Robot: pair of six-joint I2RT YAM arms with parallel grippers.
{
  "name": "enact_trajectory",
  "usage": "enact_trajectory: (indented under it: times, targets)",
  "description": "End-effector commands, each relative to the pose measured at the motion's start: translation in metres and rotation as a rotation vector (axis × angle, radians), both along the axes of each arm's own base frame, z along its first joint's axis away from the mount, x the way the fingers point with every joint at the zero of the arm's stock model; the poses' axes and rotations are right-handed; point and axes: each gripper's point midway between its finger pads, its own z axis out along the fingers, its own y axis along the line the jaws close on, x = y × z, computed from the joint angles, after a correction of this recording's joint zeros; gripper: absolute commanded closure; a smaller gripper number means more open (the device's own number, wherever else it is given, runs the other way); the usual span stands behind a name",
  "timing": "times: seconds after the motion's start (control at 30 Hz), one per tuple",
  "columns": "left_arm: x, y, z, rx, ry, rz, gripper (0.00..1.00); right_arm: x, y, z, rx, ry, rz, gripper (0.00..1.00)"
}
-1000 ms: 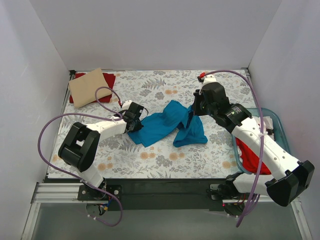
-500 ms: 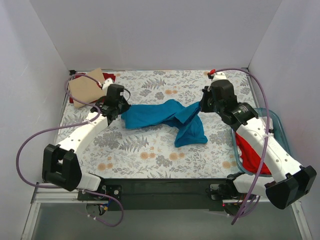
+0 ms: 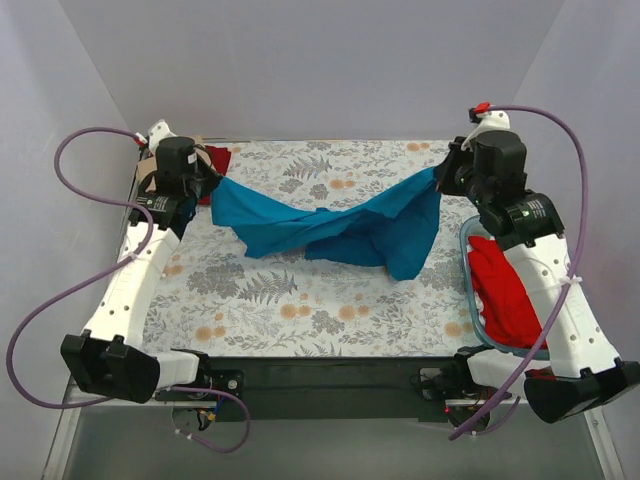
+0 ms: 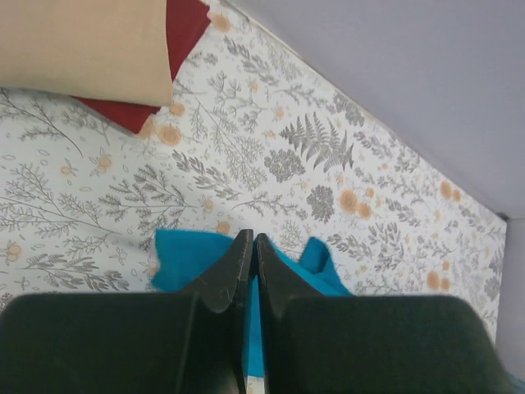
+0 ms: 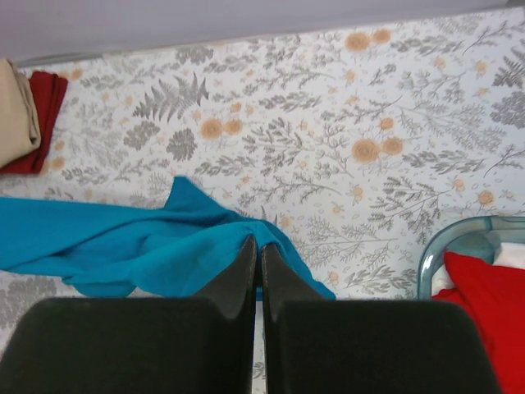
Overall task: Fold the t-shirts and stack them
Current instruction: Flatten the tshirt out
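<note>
A teal-blue t-shirt [image 3: 330, 228] hangs stretched above the floral table between my two grippers, twisted in the middle and sagging. My left gripper [image 3: 205, 182] is shut on its left end at the far left; the cloth [image 4: 184, 258] shows round the closed fingers. My right gripper [image 3: 445, 178] is shut on the right end at the far right, with teal cloth [image 5: 139, 246] draped off the tips. A folded tan-beige t-shirt [image 4: 82, 41] lies on a folded red one [image 4: 184, 25] at the far left corner. Another red t-shirt [image 3: 505, 295] lies in the tub.
The clear blue-tinted tub [image 3: 470, 290] stands at the table's right edge, its rim [image 5: 435, 254] near my right gripper. White walls close in the back and both sides. Purple cables loop off both arms.
Both arms have lifted and pulled apart toward the far corners. The teal t-shirt went from a crumpled heap on the table to a raised span between them.
</note>
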Motion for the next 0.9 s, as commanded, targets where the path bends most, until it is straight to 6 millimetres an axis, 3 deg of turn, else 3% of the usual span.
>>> enact_trajectory:
  times: [0.0,0.07,0.13,0.23,0.27,0.33,0.37,0.47,0.5,0.57,0.6,0.63,0.67,0.7,0.8,0.83,0.87]
  targets:
    - [-0.021,0.012,0.053,-0.002,-0.107,0.008,1.0,-0.011,-0.014,0.063,0.051,-0.157,-0.022,0.99]
    - [-0.025,0.015,0.06,-0.004,-0.116,0.016,1.0,-0.017,-0.022,0.088,0.071,-0.216,-0.051,0.99]
    - [-0.022,0.016,0.051,-0.011,-0.089,0.019,1.0,-0.021,-0.026,0.104,0.084,-0.256,-0.065,0.99]
    - [-0.007,0.016,0.032,-0.06,-0.06,0.001,1.0,-0.013,-0.02,0.101,0.085,-0.238,-0.048,0.99]
    - [0.005,0.019,0.007,-0.072,-0.007,0.005,1.0,-0.004,-0.016,0.089,0.079,-0.207,-0.044,0.99]
    - [0.028,0.02,-0.012,-0.1,0.019,0.003,1.0,0.007,-0.009,0.069,0.077,-0.158,-0.028,0.99]
    - [0.049,0.017,-0.036,-0.108,0.069,-0.005,1.0,0.018,-0.005,0.043,0.062,-0.098,-0.024,0.99]
    - [0.097,0.021,-0.052,-0.102,0.056,-0.007,1.0,0.042,-0.006,0.002,0.048,-0.015,-0.046,0.99]
    - [0.125,0.028,-0.061,-0.115,0.068,0.001,1.0,0.05,-0.009,-0.016,0.044,0.017,-0.057,0.99]
    - [0.154,0.03,-0.063,-0.123,0.068,-0.011,1.0,0.067,-0.021,-0.045,0.052,0.086,-0.097,0.99]
    - [0.181,0.031,-0.058,-0.12,0.05,-0.01,1.0,0.072,-0.025,-0.058,0.053,0.114,-0.108,0.99]
    - [0.188,0.031,-0.061,-0.124,0.067,-0.018,1.0,0.077,-0.026,-0.065,0.072,0.129,-0.105,0.99]
    - [0.196,0.026,-0.061,-0.14,0.076,-0.047,0.94,0.083,-0.031,-0.078,0.077,0.163,-0.111,0.99]
    - [0.208,0.018,-0.059,-0.159,0.104,-0.084,0.59,0.083,-0.03,-0.085,0.086,0.182,-0.102,0.99]
    - [0.2,0.009,-0.051,-0.177,0.121,-0.097,0.36,0.078,-0.027,-0.097,0.095,0.208,-0.071,0.99]
    - [0.182,0.008,-0.048,-0.18,0.11,-0.089,0.32,0.072,-0.022,-0.111,0.106,0.236,-0.044,0.99]
    - [0.172,0.005,-0.046,-0.185,0.1,-0.083,0.31,0.069,-0.02,-0.111,0.112,0.226,-0.036,0.99]
